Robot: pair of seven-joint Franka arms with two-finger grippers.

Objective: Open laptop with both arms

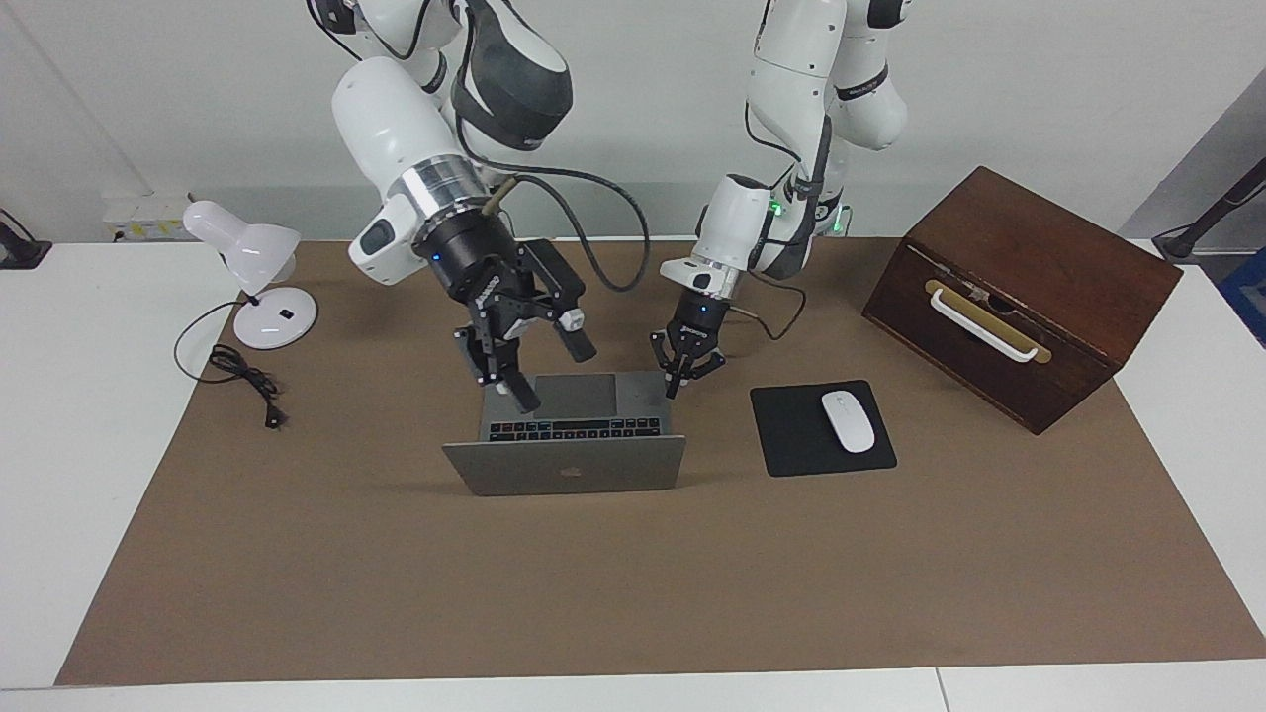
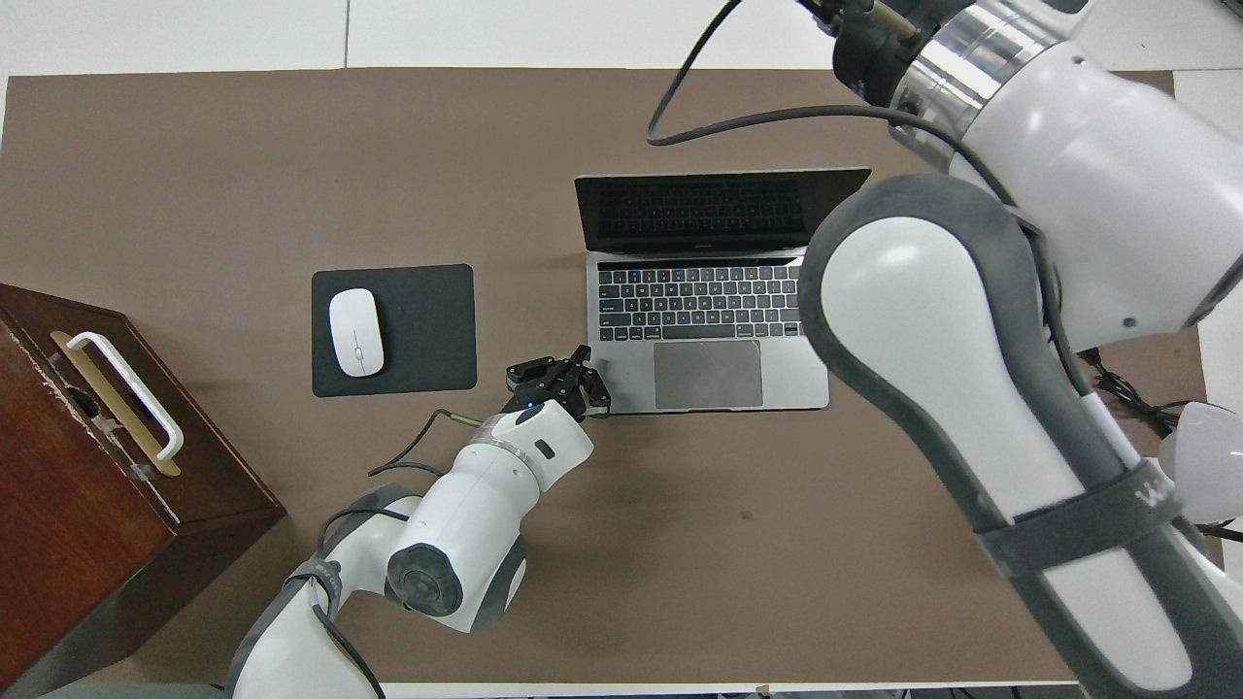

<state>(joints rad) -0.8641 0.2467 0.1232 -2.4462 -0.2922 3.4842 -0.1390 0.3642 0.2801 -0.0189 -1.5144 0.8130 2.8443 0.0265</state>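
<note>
In the facing view, the thin silver-grey laptop (image 1: 564,450) sits at the centre of the frame on the brown mat covering the bench (image 1: 633,593). Its lid stands raised with the dark logo toward the camera and the black keys showing above its top edge, so we judge the opening essentially done; what seems left is to clear both arms away. The right arm descends from the upper left of the frame, its wrist tilted, and the right gripper (image 1: 544,371) hangs high up, beyond the laptop's screen, jaws spread apart and empty. The left arm drops from the upper centre, and the left gripper (image 1: 682,381) points steeply down at the base's corner toward the flat black mouse pad (image 1: 791,430); its jaws are together, tips at or just above that corner, and we cannot tell whether they touch. A white mouse (image 1: 848,421) lies on the pad, and a dark wooden box (image 1: 1019,297) sits at the frame's right.

In the overhead view, the laptop (image 2: 709,320) lies right of centre, screen dark and tilted well back. The left gripper (image 2: 583,388) reaches in from the lower left to the base's lower-left corner, jaws closed. The right arm's bulk fills the right side of the frame, and its gripper is cropped at the top edge.
</note>
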